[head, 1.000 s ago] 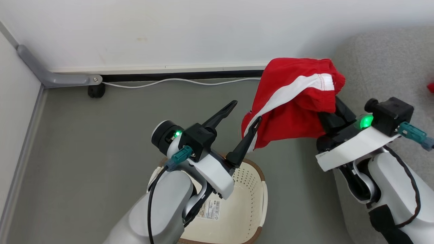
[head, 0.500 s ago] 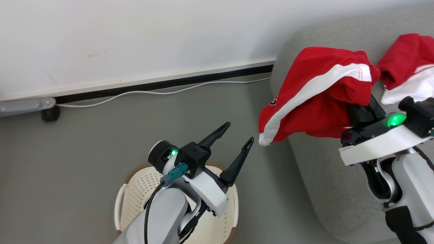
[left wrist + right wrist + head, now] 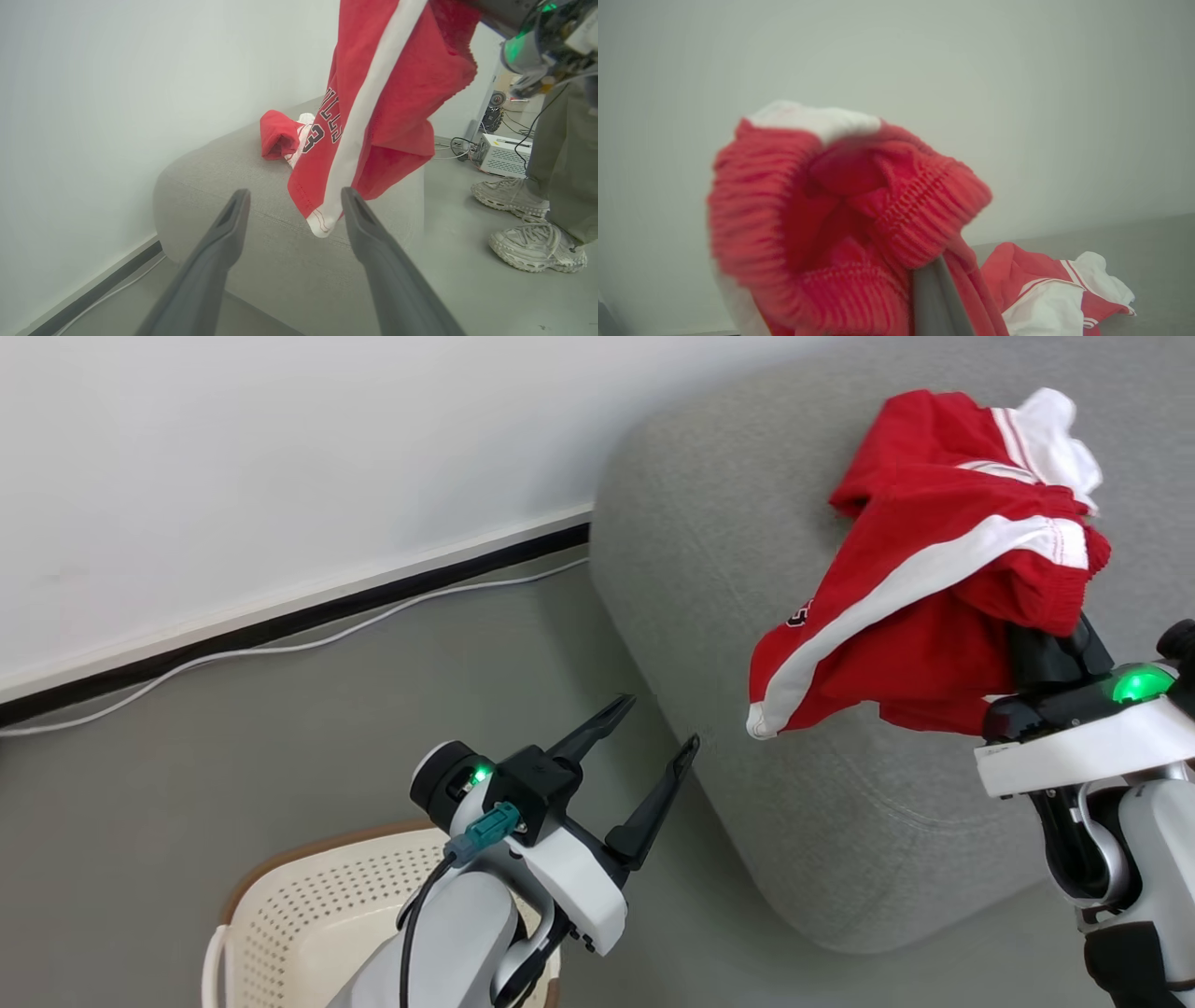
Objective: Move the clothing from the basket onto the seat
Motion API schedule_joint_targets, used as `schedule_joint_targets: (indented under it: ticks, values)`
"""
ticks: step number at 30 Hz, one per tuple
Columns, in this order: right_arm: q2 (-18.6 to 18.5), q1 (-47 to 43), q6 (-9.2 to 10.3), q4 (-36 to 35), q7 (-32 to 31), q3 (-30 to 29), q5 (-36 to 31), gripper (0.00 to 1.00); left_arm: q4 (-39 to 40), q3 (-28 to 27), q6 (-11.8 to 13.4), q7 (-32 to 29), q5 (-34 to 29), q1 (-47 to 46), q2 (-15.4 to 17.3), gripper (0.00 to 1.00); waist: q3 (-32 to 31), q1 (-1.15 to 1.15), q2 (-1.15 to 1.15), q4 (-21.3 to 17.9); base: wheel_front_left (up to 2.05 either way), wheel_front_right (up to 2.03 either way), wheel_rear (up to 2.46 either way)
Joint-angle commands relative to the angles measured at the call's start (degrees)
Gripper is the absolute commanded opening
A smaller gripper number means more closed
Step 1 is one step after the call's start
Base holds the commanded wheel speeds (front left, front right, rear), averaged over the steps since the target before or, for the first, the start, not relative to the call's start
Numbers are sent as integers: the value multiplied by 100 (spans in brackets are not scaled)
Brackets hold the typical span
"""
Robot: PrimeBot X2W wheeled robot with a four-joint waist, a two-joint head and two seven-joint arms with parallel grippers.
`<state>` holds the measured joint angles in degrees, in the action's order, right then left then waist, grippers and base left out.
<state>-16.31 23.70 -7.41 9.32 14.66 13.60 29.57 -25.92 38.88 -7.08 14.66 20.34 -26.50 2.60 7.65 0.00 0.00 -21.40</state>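
Red, white-striped clothing hangs bunched from the pinching right gripper; left gripper spread.

- Right gripper: fingertips buried under the red shorts it carries. In its wrist view one grey finger shows, and the waistband close to the lens is blurred.
- Second garment, beyond that gripper: cut by the bottom edge.
- Basket, beneath the left forearm: partly covered, cut by the bottom edge.
- Person, beyond the shorts: legs and shoes only.
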Motion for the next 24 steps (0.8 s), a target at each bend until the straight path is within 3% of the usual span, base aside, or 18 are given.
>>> schedule_joint_targets:
  ticks: [1, 11, 24]
  values:
    - [-32, -41, -8, -209, 34, -4, -56, 0, 125, -144, -38, 34, -33, -34, 28, 100, 0, 0, 0, -238, 0, 0, 0]
    - [-22, -377, -8, -431, 34, -473, -189, 0, 234, -98, -40, 34, -50, -2, 30, 100, 33, 0, 0, -896, 0, 0, 0]
    - [-275, -67, -8, -497, 34, -1319, -469, 0, 428, -13, -40, 34, -268, -301, 75, 100, 713, 0, 0, -874, 0, 0, 0]
